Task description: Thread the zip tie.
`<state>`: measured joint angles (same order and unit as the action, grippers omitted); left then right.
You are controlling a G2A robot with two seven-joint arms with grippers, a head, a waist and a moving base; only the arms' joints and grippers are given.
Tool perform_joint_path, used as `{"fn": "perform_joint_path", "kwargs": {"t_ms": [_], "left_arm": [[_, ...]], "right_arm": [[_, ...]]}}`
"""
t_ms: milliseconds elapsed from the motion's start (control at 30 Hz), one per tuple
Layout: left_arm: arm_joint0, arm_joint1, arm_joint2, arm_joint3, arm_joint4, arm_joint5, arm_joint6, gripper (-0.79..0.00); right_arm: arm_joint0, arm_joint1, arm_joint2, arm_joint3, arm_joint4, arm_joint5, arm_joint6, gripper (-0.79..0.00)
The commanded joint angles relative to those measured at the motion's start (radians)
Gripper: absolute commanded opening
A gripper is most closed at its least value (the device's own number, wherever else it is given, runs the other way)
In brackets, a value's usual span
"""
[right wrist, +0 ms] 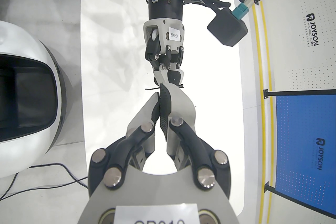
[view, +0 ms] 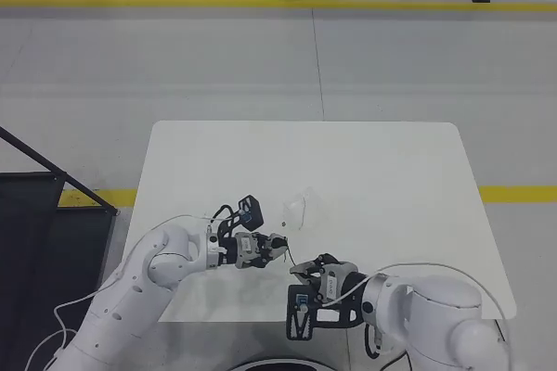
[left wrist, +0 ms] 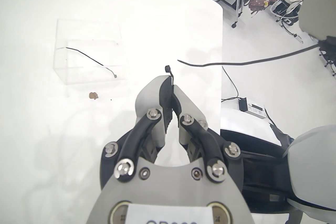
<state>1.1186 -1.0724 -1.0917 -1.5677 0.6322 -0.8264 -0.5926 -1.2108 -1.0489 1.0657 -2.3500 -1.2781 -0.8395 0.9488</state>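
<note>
Two thin black zip ties are held, one in each gripper, above the table's near side. My left gripper is shut on one just below its small square head, which sticks out past the fingertips. My right gripper is shut on the second zip tie. Its free end runs as a long black strand with its tip close beside the first one's head, apart from it. In the top view the left gripper and right gripper nearly meet, with the zip ties between them.
A clear plastic box lies on the white table beyond the grippers, with another black zip tie inside; it is also seen as the clear box. A small brown crumb sits near it. The table edge is close.
</note>
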Motion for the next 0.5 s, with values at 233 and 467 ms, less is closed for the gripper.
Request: {"fn": "perform_joint_path", "kwargs": {"t_ms": [233,467], "left_arm": [[-0.004,0.004,0.008,-0.010,0.004,0.008,-0.007,-0.785],[-0.005,0.007,0.018,-0.016,0.009,0.013,-0.010,-0.785]], "right_arm": [[-0.017,0.005,-0.011,0.013,-0.053,0.004,-0.056,-0.785],[-0.017,0.008,-0.015,0.017,-0.064,0.013,-0.061,-0.785]]}}
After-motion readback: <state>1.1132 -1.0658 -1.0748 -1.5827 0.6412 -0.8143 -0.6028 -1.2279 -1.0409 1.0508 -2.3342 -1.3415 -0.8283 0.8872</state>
